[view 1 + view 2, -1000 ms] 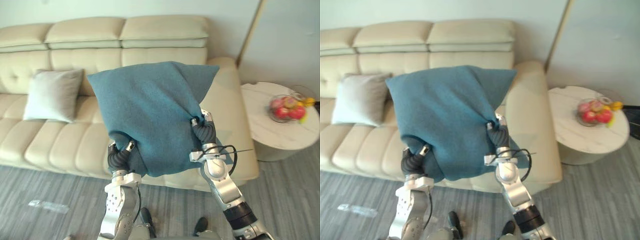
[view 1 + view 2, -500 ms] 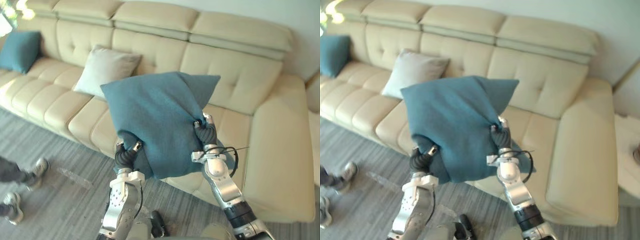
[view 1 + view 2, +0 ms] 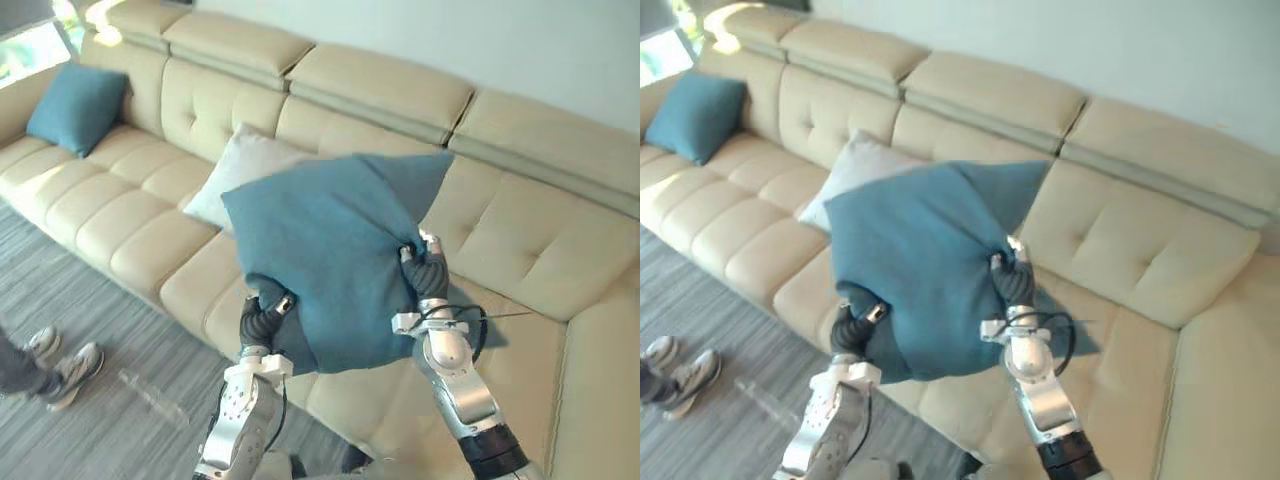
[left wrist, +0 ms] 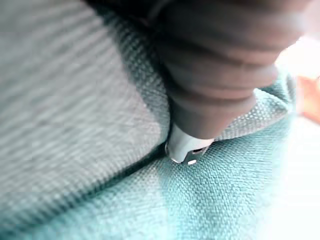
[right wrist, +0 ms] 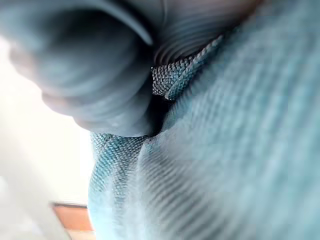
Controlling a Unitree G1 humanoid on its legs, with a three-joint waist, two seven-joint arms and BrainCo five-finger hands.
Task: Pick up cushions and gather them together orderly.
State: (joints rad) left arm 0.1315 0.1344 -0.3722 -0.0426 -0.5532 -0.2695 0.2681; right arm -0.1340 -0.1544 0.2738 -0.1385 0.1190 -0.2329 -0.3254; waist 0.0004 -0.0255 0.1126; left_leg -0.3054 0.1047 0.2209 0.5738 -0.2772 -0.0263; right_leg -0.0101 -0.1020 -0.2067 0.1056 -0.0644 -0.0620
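My left hand (image 3: 258, 322) was pushed into the low left corner of the big blue cushion (image 3: 330, 250). My right hand (image 3: 424, 276) was pushed into its right side. Both were sunk in the cloth, and they pinched it. The cushion hung between them, up in the air over the sofa (image 3: 520, 240) seat. Just past it, on the left hand's side, lay the pale grey cushion (image 3: 240, 165). Far beyond that, on the same side, sat the small blue cushion (image 3: 78, 108). I judged the left hand was nearer to both.
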